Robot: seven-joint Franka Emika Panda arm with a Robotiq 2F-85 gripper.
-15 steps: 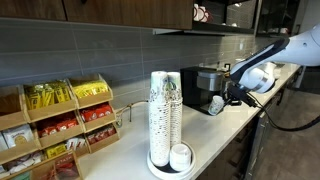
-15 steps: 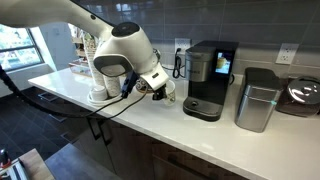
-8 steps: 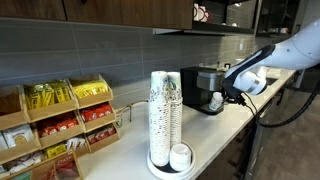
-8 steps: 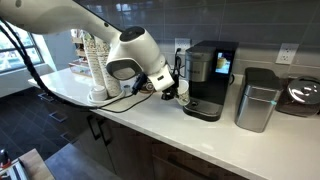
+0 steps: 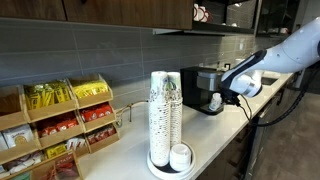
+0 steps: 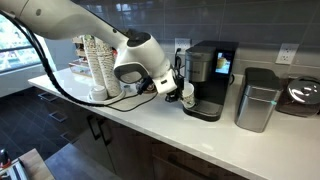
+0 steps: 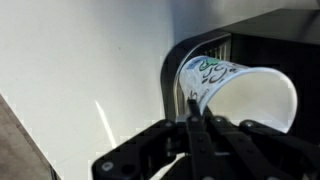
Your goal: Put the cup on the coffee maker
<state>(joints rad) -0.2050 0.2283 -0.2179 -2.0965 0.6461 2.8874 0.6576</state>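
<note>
The cup [image 7: 235, 90] is a small white paper cup with a bluish-green print. My gripper [image 7: 195, 105] is shut on its rim and holds it above the counter. In both exterior views the gripper [image 6: 176, 88] [image 5: 225, 97] carries the cup [image 6: 186, 94] [image 5: 216, 102] right at the front of the coffee maker [image 6: 210, 78] [image 5: 202, 84], a black box with a silver top. In the wrist view the machine's dark front recess [image 7: 215, 50] lies just behind the cup.
Tall stacks of white cups [image 5: 164, 112] [image 6: 97, 62] stand on the white counter [image 6: 150, 115]. A silver appliance [image 6: 256, 100] and a round black appliance [image 6: 303, 95] stand beyond the coffee maker. A snack rack [image 5: 60, 125] sits by the wall.
My gripper has carried the cup along the counter toward the coffee maker, from close beside it to right at its front.
</note>
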